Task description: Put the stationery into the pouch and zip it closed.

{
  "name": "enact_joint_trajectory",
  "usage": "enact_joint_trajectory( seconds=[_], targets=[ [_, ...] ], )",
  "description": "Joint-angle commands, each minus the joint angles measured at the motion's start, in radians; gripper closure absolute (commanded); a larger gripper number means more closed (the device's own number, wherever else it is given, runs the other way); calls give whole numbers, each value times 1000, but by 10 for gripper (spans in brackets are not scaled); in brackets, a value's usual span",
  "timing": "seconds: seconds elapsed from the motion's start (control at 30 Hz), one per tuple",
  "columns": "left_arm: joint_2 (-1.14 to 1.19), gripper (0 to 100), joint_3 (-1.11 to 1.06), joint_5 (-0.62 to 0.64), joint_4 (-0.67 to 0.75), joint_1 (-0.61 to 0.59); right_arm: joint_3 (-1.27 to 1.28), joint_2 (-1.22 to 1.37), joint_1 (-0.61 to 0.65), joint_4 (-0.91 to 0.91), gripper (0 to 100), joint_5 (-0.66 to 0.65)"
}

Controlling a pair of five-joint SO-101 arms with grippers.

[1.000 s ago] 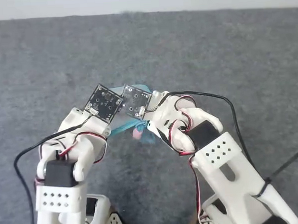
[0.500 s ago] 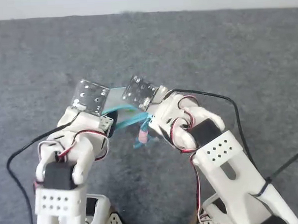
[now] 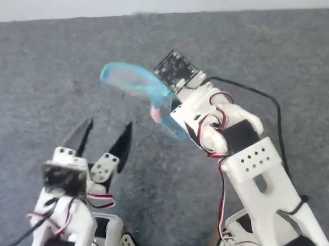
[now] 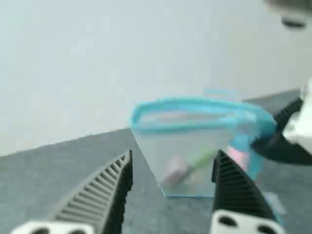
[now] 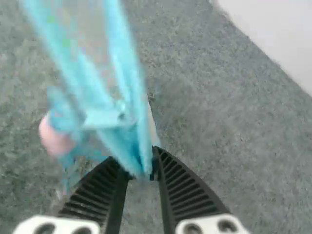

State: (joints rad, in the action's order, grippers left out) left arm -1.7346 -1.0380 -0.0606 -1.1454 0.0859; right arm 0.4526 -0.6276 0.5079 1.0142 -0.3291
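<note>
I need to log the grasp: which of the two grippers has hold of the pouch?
The right gripper, shut on the edge of the blue pouch; the left gripper is open and apart from it, holding nothing.

A grey, short-piled, carpet-like surface (image 3: 282,56) is seen in all three views; it is bounded at its far edge by a pale, plain wall (image 3: 158,1).
</note>
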Motion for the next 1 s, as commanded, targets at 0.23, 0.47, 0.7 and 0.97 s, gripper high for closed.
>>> enact_joint_trajectory(
  seconds=[0.23,0.47,0.7,0.97],
  targets=[
    [176,746,-74,-11,97,175,-135,133,-8,38,992,25],
    [236,746,-168,-11,298,69,-91,140,48,39,992,14],
    [241,746,-154,-11,301,71,-34,140,90,4,991,-11],
    [235,848,-174,-71,319,71,0,145,127,10,991,-12]
  ],
)
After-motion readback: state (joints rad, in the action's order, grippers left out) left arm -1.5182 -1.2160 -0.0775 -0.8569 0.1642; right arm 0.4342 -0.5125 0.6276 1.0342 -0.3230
